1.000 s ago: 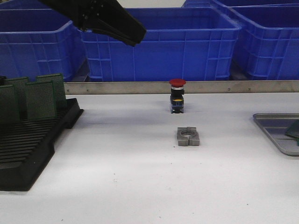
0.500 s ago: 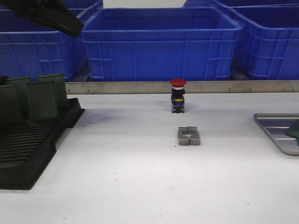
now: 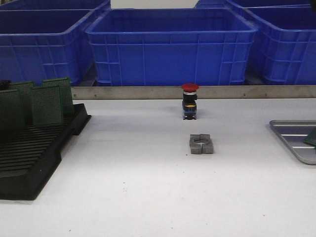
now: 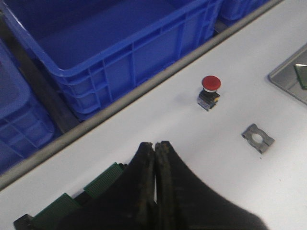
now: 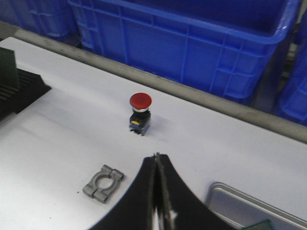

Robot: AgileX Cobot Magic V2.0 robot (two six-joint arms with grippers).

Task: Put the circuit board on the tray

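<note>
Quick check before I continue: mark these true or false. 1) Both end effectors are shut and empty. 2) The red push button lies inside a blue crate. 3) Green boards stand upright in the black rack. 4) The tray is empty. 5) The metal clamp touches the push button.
1) True: the left end effector and the right end effector are closed on nothing.
2) False: the push button stands on the table.
3) True: green boards stand in the black rack.
4) False: the tray holds a green board.
5) False: the metal clamp lies apart.
</note>
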